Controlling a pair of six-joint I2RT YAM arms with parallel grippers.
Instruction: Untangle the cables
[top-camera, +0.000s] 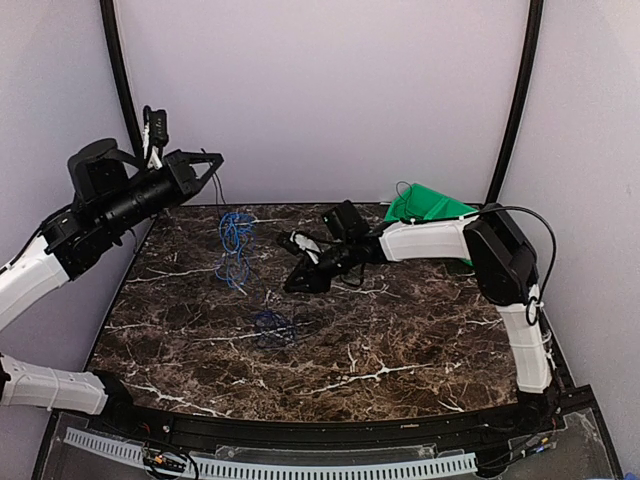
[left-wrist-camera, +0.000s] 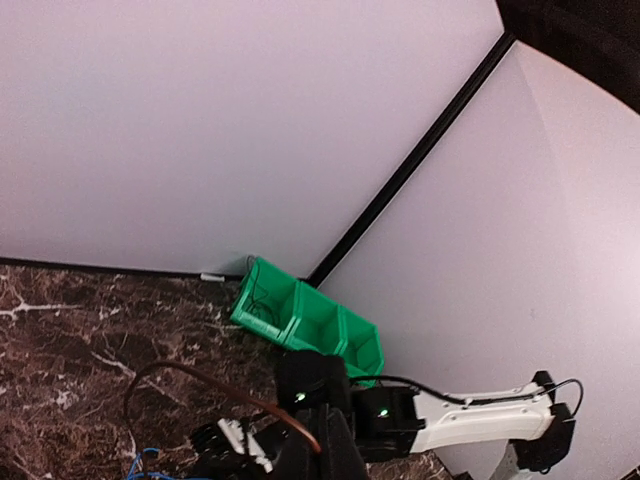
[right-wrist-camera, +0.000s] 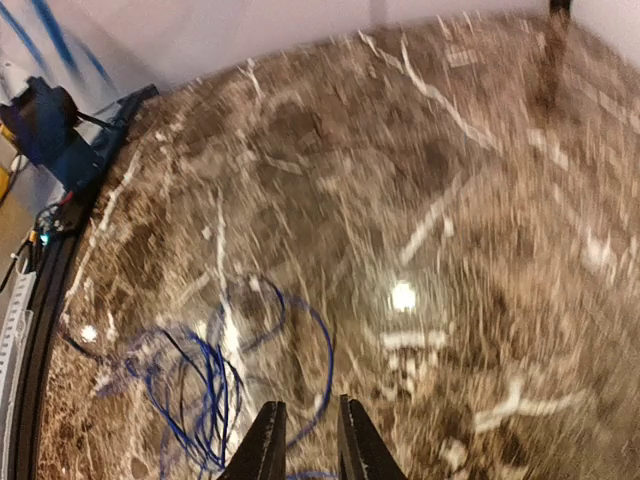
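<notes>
Cables (top-camera: 235, 250): thin, flexible bright blue loops in a loose elongated clump hanging in the air below the left end effector. A second, darker blue-black tangle (top-camera: 275, 325) lies flat nearer the middle, apart from the first. A hair-thin black strand runs from the blue clump up to the left end effector (top-camera: 208, 163), raised at the left wall with its fingers closed on the strand. The right end effector (top-camera: 297, 280) is low over the desk near the darker clump. Its wrist view is motion-blurred: black tapered fingers a narrow gap apart, nothing between them, blue loops just beyond. The desk is glossy dark brown marble-look with white veins. A green plastic bin (left-wrist-camera: 300, 320), three compartments, sits in the rear right corner. Walls plain white.
</notes>
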